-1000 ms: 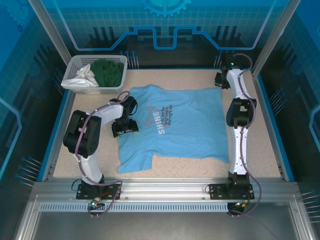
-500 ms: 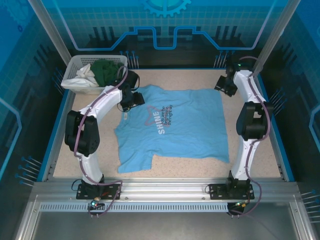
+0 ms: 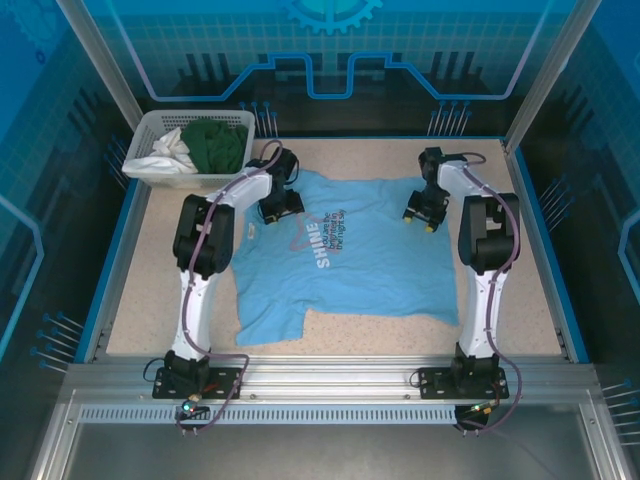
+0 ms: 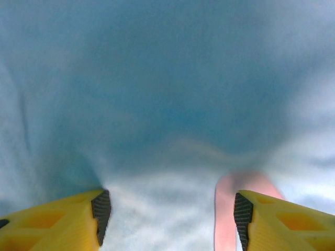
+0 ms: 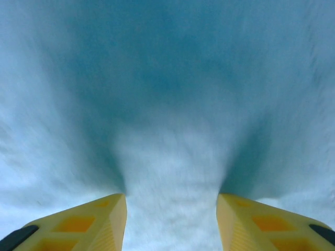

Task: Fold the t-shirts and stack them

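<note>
At the centre of the speckled surface (image 3: 160, 285), the light blue short-sleeved cloth t-shirt with the "SHINE" chest print (image 3: 350, 265) lies spread print-up, its hem toward the right and its sleeves toward the left. The left jaws sit on its far-left shoulder area and the right jaws on its far-right corner. Both wrist views show yellow jaws standing apart, pressed down over blue cloth, with nothing clamped yet.

We judge the step in hand to be sliding the spread shirt over the surface with open jaws pressed on it. To do it well, we want both pairs of jaws to stay open and press on the cloth, at matching depth, and move together so the cloth stays taut and flat.

The near edge is wrinkled and uneven, so we should aim for it loosely when we fold later. Bare surface remains on the near and left sides. The white slotted plastic basket (image 3: 150, 125), holding a white garment (image 3: 168, 150) and a dark green garment (image 3: 215, 145), stands near the left arm (image 3: 205, 235); the enclosure posts flank both far corners.
</note>
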Robot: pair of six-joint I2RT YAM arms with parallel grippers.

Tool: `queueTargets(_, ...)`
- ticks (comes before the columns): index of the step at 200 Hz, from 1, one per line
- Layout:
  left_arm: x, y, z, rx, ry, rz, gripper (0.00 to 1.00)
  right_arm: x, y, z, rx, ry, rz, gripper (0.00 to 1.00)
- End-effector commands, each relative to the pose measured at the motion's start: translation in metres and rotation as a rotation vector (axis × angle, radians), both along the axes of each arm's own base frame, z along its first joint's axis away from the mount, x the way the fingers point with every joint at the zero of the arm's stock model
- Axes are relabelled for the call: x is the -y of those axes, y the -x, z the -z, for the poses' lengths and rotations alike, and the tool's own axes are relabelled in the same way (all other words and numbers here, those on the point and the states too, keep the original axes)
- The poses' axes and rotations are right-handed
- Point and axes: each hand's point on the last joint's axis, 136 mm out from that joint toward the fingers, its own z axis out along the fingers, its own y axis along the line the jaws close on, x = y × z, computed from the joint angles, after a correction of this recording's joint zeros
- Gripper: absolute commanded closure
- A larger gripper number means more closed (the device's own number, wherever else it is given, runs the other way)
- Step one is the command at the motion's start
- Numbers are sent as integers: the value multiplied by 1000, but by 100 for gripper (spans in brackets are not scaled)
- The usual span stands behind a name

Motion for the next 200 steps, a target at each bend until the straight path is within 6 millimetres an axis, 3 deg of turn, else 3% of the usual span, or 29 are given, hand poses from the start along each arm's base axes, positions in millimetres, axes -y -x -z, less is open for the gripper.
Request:
queueTargets(1,-5,0,36,-83,-62,0,33,24,-5,17,-70,0,95,50)
queueTargets(36,5,-36,37,-50,-49,-37,27,45,-37,37,-69,-36,166,47)
queueTargets(59,17,-63,8,14,9,-58,16,58,-64,31,-29,-62,189,43)
queueTargets(72,22,-76,-25,79,49,-58,9,54,-83,6,46,-98,172,39)
queueTargets(90,22,-85,-86,196,89,-56,1,46,-102,-50,190,-115,145,25)
queueTargets(110,10,-76,-149,289,94,-63,1,32,-100,-109,318,-149,120,22)
queueTargets(128,3,-51,-179,317,118,-74,1,21,-74,-140,364,-149,100,22)
queueTargets(140,2,-23,-183,294,160,-83,1,20,-45,-144,352,-120,96,22)
queueTargets(150,1,6,-173,251,194,-84,3,27,-14,-143,321,-85,128,22)
queueTargets(192,-24,150,-121,16,224,-63,19,72,148,-89,119,-45,345,30)
queueTargets(200,-25,177,-112,-35,242,-57,22,75,170,-80,109,-51,364,32)
